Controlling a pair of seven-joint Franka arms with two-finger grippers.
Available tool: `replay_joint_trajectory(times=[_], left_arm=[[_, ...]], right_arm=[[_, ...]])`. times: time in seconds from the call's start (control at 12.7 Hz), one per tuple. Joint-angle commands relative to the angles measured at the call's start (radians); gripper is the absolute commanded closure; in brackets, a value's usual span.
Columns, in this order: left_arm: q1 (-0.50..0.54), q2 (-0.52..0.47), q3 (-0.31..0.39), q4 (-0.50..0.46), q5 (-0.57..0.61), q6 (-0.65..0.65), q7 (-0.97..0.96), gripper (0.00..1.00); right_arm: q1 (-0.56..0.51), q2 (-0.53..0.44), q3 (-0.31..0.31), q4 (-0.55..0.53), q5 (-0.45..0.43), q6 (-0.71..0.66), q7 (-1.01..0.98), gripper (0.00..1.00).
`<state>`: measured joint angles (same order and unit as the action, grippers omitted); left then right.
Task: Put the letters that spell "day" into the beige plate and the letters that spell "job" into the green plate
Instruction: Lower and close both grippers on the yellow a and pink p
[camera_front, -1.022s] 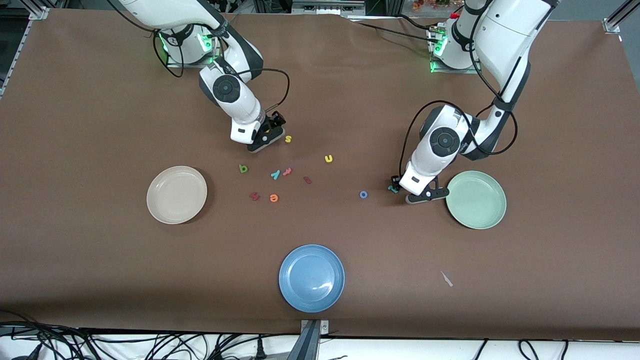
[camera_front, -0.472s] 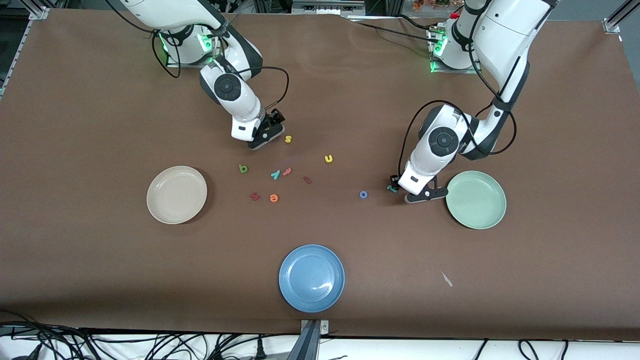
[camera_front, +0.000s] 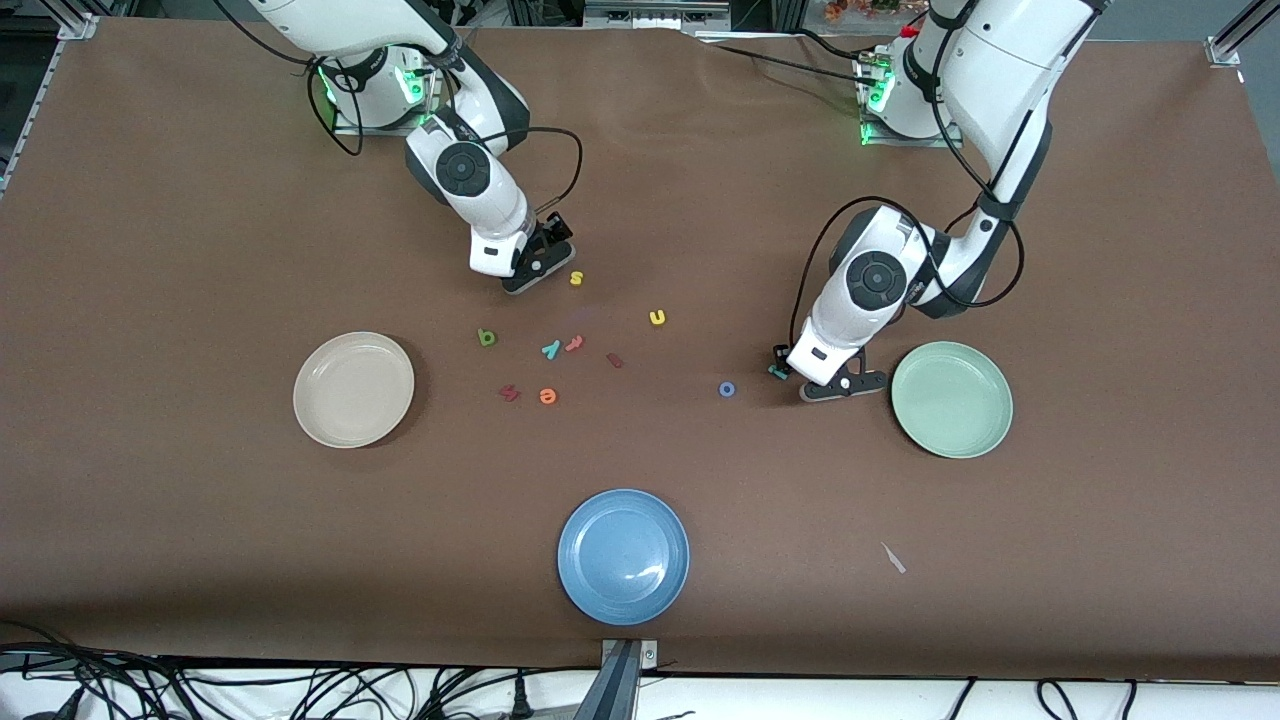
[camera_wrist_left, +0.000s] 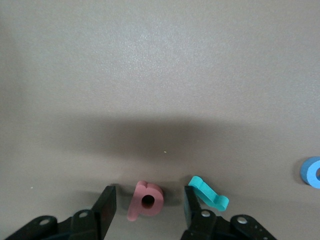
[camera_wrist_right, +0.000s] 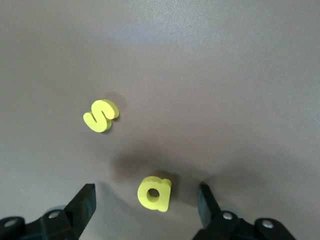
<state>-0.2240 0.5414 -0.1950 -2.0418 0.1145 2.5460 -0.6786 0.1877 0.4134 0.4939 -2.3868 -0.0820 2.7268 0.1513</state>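
Both arms have edged slightly toward the robots' bases in the last second, each settling over its next letter, with no plate filled yet. The right tool (camera_wrist_right: 145, 210) stands open astride the yellow "a" (camera_wrist_right: 154, 194) on the desk, gripping nothing. The left tool (camera_wrist_left: 147, 207) brackets the pink "d" (camera_wrist_left: 145, 200), fingers apart and not touching it, beside the teal "j" (camera_wrist_left: 209, 194) and near the green plate (camera_front: 951, 399).

I saw the "d" (camera_wrist_left: 145, 200) between the left gripper's (camera_wrist_left: 146, 216) fingers with the "j" (camera_wrist_left: 209, 193) just beside; the "a" (camera_wrist_right: 154, 193) lay between the right gripper's (camera_wrist_right: 146, 207) fingers, the "s" (camera_wrist_right: 101, 115) near it
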Motion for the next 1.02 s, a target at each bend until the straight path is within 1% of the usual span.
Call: replay_joint_trajectory(times=[0.0,0.24,0.31,0.47,0.55,0.63,0.71,0.87,0.94], left_arm=[[-0.008,-0.003,0.005,0.002,0.028,-0.016,-0.009,0.46],[-0.006,-0.001,0.005,0.0,0.028,-0.016,-0.002,0.55],[-0.006,-0.001,0.005,0.002,0.028,-0.016,-0.001,0.6],[-0.006,-0.001,0.005,0.002,0.028,-0.016,0.001,0.66],[-0.005,-0.003,0.005,0.003,0.03,-0.016,0.001,0.73],[-0.003,-0.003,0.005,0.003,0.03,-0.016,0.001,0.82],[0.0,-0.003,0.005,0.006,0.028,-0.016,0.002,0.9],[0.009,-0.015,0.006,0.011,0.028,-0.018,0.01,0.99],[0.021,-0.036,0.008,0.012,0.028,-0.023,0.02,1.0]], right_arm=[[0.009,-0.007,-0.005,-0.018,-0.022,0.021,0.014,0.19],[0.016,-0.007,-0.008,-0.022,-0.024,0.021,0.014,0.32],[0.019,-0.007,-0.008,-0.022,-0.024,0.021,0.014,0.38],[0.022,-0.007,-0.011,-0.022,-0.028,0.021,0.014,0.44],[0.022,-0.007,-0.015,-0.022,-0.03,0.021,0.014,0.46],[0.024,-0.007,-0.017,-0.022,-0.031,0.022,0.014,0.49],[0.024,-0.007,-0.018,-0.022,-0.041,0.021,0.014,0.52],[0.024,-0.007,-0.029,-0.022,-0.048,0.022,0.014,0.62],[0.024,-0.007,-0.031,-0.022,-0.054,0.021,0.014,0.69]])
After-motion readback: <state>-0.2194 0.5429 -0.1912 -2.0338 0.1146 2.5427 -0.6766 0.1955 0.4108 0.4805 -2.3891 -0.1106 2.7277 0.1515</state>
